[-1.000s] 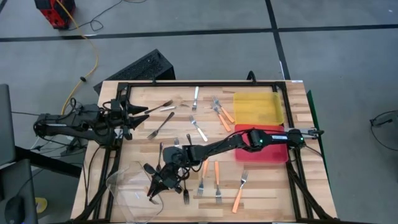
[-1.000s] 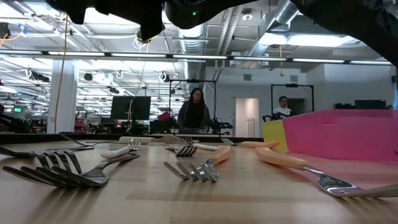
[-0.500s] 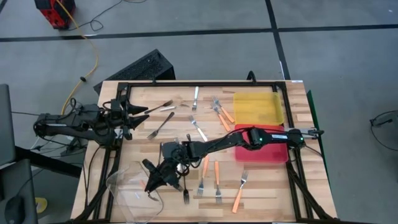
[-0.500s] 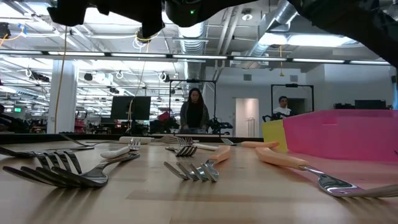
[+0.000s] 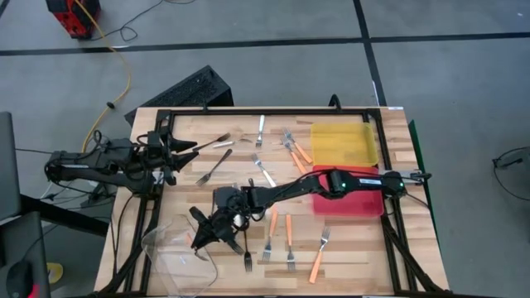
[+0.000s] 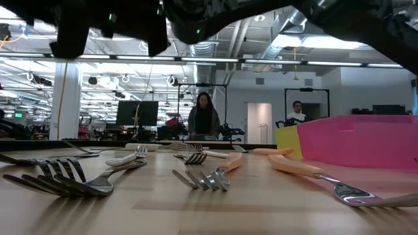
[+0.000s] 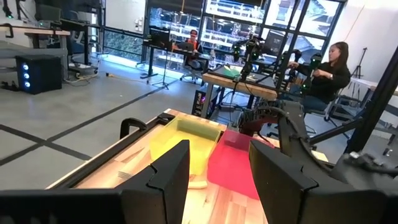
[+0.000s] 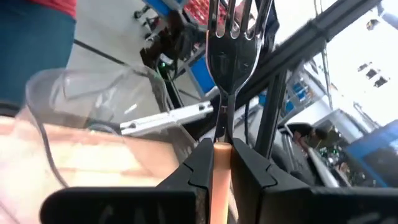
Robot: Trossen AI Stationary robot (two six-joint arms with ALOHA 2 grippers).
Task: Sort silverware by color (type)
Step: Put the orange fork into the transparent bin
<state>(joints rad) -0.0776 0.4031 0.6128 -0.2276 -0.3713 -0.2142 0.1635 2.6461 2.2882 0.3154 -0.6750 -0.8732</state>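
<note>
Orange-handled fork: clamped between right gripper fingers, tines pointing away from wrist, lifted off table near front-left.
Right gripper spot: just beside clear plastic tub rim, arm stretched across from red tray side.
Left gripper: parked at table's left edge, jaws apart, nothing between them.
Step in hand: carrying the orange fork to its pile, probably.
Doing it well: keep grip firm on handle, lift clear of loose forks below, avoid bumping tub wall, lower before release.
Tub contents: cannot tell, see-through, looks bare.
Yellow tray: no forks inside.
Red tray: none visible, partly hidden by arm.
Other silverware: scattered on wood, orange, white and dark kinds mixed.
</note>
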